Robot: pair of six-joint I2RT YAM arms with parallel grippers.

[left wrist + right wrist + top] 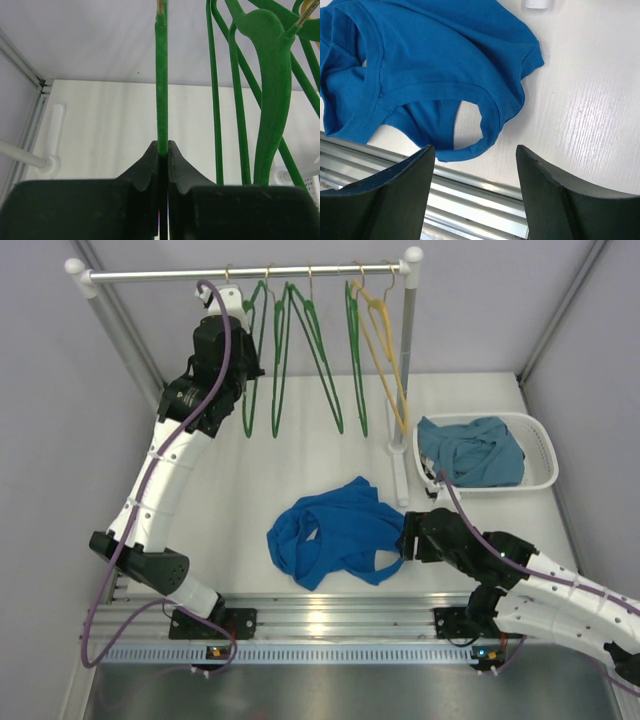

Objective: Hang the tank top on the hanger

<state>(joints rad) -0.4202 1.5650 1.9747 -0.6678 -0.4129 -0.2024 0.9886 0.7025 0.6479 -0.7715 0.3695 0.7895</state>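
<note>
Here, the left gripper (162, 150) has its black jaws pinched narrowly on the hanger (161, 75), a thin, smooth green triangle seen edge-on, whose brass-coloured hook hangs from the metal rail (250, 273). The right gripper (474, 150) holds its wedge-shaped jaws wide apart and empty over a looped strap of the tank top (445, 50), a royal-blue knit with ribbed hems, crumpled on the white table (300, 455).

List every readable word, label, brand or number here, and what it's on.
No readable text in any view.
Left arm's black joint housing: faint pale mark, possibly a label, too small to read.
Tank top, green hanger, white basket: no print or tags visible.
</note>
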